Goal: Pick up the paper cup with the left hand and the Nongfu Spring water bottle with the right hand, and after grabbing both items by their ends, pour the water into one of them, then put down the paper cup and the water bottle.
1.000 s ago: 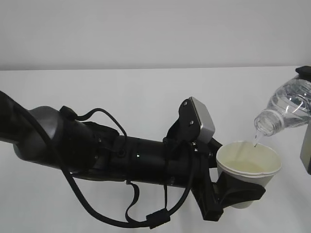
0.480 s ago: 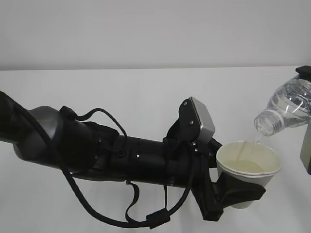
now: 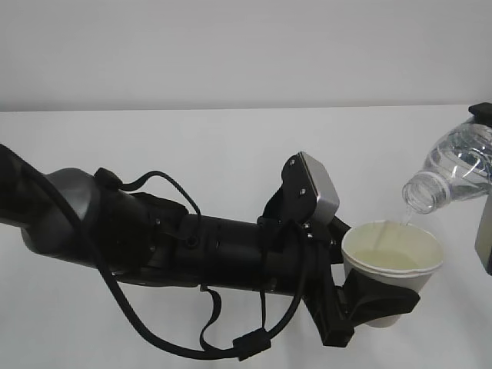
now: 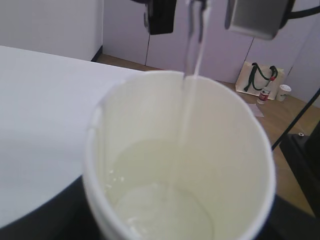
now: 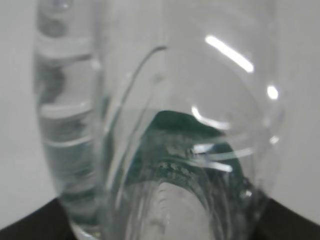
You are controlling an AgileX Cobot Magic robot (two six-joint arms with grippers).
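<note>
Table [image 3: 192, 146]: white, bare. Left hand [image 3: 367, 304]: clasps paper cup [image 3: 392, 270] upright, near right. Right hand [image 3: 486, 231]: holds Nongfu Spring water bottle [image 3: 453, 171], long axis tilted, neck just above cup's far rim. Water [image 4: 192, 105]: thin stream entering cup.

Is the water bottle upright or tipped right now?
Tipped: the water bottle slants mouth-down above the paper cup, with a thin stream of water falling in.

So we've got a plain white, smooth-topped table [image 3: 231, 146] running back to a pale grey wall [image 3: 231, 46]. As far as we can see, nothing's actually sitting on the tabletop itself, just soft shadows across its matte surface.
</note>
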